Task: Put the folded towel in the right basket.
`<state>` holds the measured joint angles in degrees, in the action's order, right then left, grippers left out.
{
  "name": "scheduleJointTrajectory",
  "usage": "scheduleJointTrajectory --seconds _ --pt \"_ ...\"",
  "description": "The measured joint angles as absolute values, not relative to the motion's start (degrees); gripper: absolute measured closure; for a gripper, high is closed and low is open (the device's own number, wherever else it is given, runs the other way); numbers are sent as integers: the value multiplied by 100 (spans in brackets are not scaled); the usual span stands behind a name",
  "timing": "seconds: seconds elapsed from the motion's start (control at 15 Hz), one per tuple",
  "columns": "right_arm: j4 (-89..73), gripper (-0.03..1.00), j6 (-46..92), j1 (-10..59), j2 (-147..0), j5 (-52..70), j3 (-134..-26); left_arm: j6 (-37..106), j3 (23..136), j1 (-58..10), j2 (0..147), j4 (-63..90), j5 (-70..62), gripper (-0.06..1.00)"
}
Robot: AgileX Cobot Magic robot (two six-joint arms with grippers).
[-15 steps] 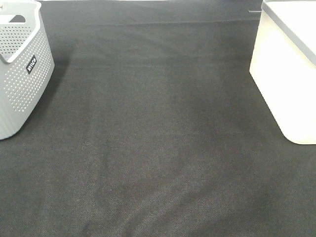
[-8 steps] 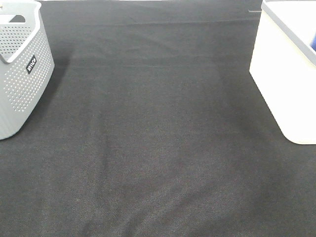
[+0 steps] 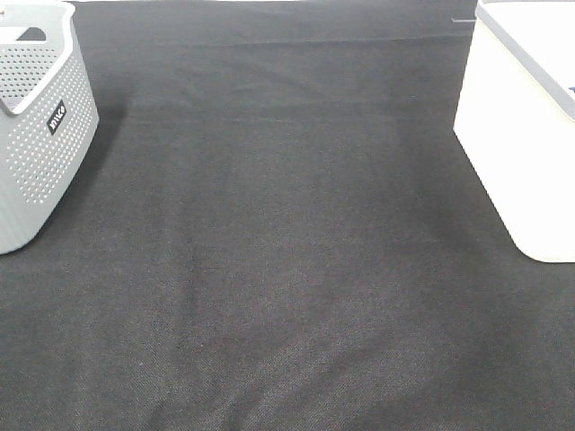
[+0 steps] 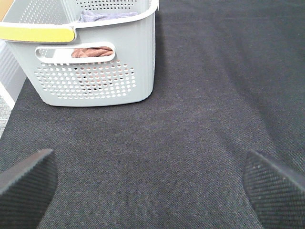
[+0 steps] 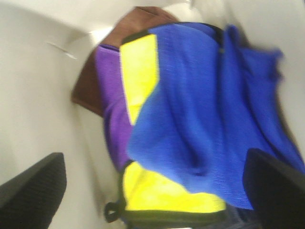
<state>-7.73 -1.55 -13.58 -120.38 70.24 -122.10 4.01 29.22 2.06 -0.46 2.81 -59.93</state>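
The blue towel [image 5: 209,109] lies loosely on a pile of yellow [image 5: 140,67], purple [image 5: 112,95] and brown [image 5: 90,90] towels inside the white right basket [image 5: 33,95]. My right gripper [image 5: 155,188] hangs over it, open and empty, with dark fingertips [image 5: 33,191] wide apart. In the exterior high view the white basket [image 3: 521,135] stands at the right edge; neither gripper shows there. My left gripper [image 4: 150,183] is open and empty above the black table, short of the grey perforated basket [image 4: 95,71].
The grey basket [image 3: 36,117] stands at the table's far left and holds a brown towel [image 4: 93,51] and a greyish one [image 4: 107,15]. A black cloth [image 3: 287,251] covers the table between the two baskets.
A blue sliver appeared at the white basket's rim on the right edge half a second ago and is smaller now. Nothing else has moved.
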Motion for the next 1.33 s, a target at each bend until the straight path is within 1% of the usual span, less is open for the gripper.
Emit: scheduleJointTrajectory --seconds 0.07,0.13,0.27,0.33,0.47,0.6,0.73,0.8,0.93,1.13,1.33 --pt "-705 0 -155 -1117 -11935 7019 -12210 401 2922 206 -46 281 -5993 -4" --pt "-424 0 -155 -602 -11717 7007 -12210 401 2922 206 -46 281 -5993 -4" --pt "-103 0 -149 -103 -11356 7007 -12198 401 2922 206 -46 281 -5993 -4" --pt "-69 0 -149 -34 -11070 6990 -12147 401 2922 206 -46 281 -5993 -4" --pt "-69 0 -166 -52 -10187 6950 -11545 401 2922 206 -46 281 -5993 -4" --pt "-29 0 -189 -52 -9053 6950 -10405 401 2922 206 -46 281 -5993 -4" --pt "-29 0 -201 -52 -7597 6950 -9127 401 2922 206 -46 281 -5993 -4" --pt "-29 0 -201 -52 -6469 6956 -8147 401 2922 206 -46 281 -5993 -4" --pt "0 0 -206 -52 -4830 6961 -6841 401 2922 206 -46 281 -5993 -4" --pt "46 0 -206 -52 -2716 6887 -5260 401 2922 206 -46 281 -5993 -4" --pt "172 0 -172 -52 -1117 6337 -3885 401 2922 206 -46 281 -5993 -4"
